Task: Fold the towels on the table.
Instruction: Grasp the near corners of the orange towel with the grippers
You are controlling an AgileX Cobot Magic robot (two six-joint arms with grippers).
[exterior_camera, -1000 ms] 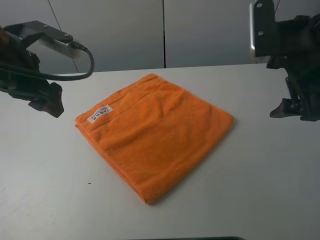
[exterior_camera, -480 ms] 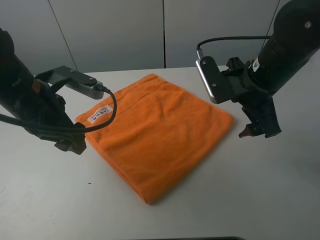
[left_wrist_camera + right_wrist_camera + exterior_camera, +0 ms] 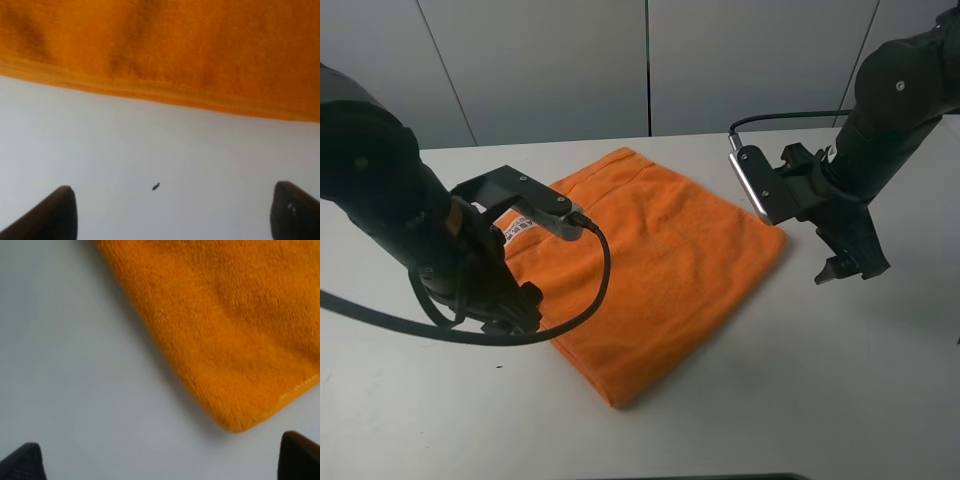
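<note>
The orange towel (image 3: 655, 260) lies flat mid-frame on the white table (image 3: 840, 390). It sits like a diamond, with corners pointing to upper centre, right, bottom centre and left, so its edges run diagonally across the high view.

The left gripper (image 3: 177, 215) hangs low at centre left, over the towel's left-hand edge. Its fingers are spread wide with nothing between them but bare table and one dark speck (image 3: 156, 186). The hem (image 3: 165, 95) runs straight across just ahead of the fingertips, so that grab needs a short push forward and a move down to the table.

Over at centre right, the right gripper (image 3: 160, 462) is also wide apart and empty. It sits just off the towel's right corner (image 3: 235, 425), which points back toward its fingers.

From the high view the left arm looks the nearer of the two, since it overlaps the cloth while the right one stands a little clear.

There is a small white label (image 3: 518, 227) on the upper-left edge, half hidden behind the left arm. It carries dark print, too small to read. No other writing or brand shows.
</note>
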